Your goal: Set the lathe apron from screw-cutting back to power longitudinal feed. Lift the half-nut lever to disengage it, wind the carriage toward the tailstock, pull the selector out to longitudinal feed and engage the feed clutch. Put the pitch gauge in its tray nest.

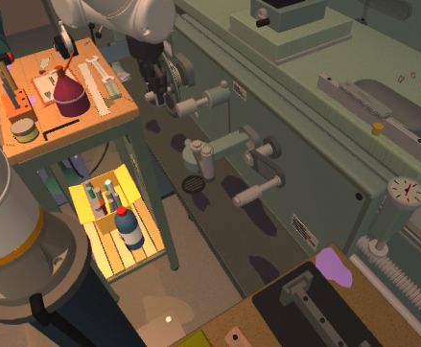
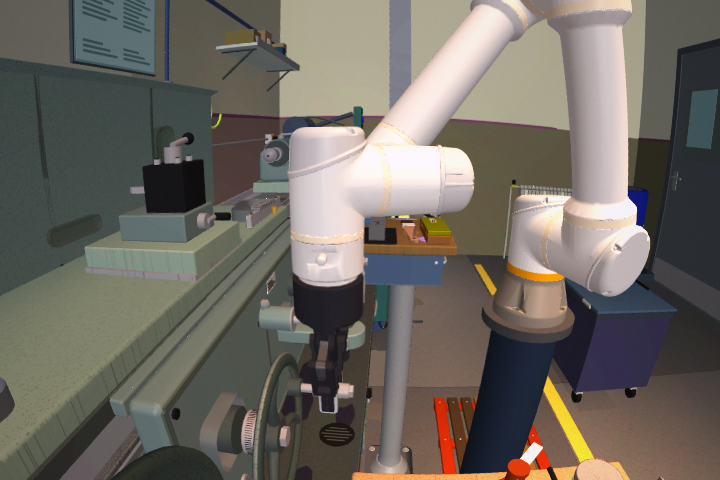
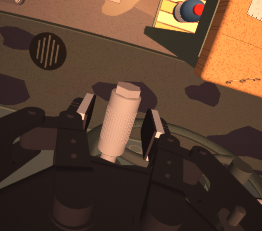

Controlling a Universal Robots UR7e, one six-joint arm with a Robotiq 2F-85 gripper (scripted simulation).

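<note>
The carriage handwheel (image 2: 273, 416) is partly hidden behind my wrist in the side camera, its rim showing as a green arc in the wrist camera. Its knurled crank handle (image 3: 120, 120) stands between my fingers, and my gripper (image 3: 118, 123) is open around it, holding nothing. On the apron to the right are the selector knob (image 1: 197, 103), the half-nut lever (image 1: 218, 148) and the feed clutch lever (image 1: 257, 190). The pitch gauge (image 1: 93, 88) lies on the orange side table, and the dark tray (image 1: 314, 306) sits on the near bench.
Behind the apron the green lathe bed (image 1: 314, 72) carries the cross slide and toolpost (image 2: 171, 187). The orange table (image 1: 60, 100) stands close on my left with an oil can (image 1: 70, 93). A bottle (image 1: 128, 227) stands on its lower shelf.
</note>
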